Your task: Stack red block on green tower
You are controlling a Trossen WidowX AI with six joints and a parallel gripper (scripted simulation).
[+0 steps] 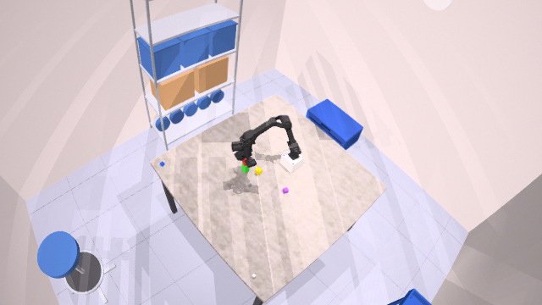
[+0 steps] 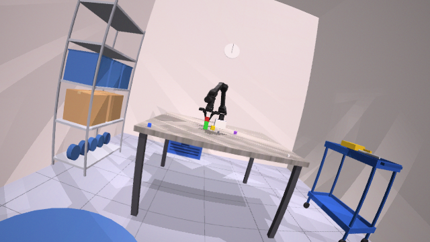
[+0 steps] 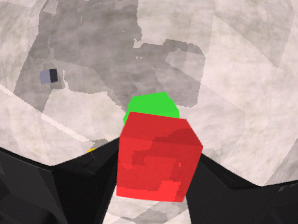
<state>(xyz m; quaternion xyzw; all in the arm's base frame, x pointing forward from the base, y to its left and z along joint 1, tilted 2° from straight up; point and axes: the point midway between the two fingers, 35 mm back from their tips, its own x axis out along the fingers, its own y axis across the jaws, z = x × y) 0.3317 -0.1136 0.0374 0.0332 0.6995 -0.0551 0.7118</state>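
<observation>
Top: high, far, angled down on square marbled table (image 1: 296,220). Exterior: low, far, side-on, same table. Wrist: close, straight down.

From here the yellow cube (image 1: 258,171) crowds the green tower (image 1: 245,168), just beside it on the side toward the white arm base (image 1: 291,163). The tabletop (image 1: 271,237) around the tower's other sides lies open; the purple cube (image 1: 285,191) sits well apart.
</observation>
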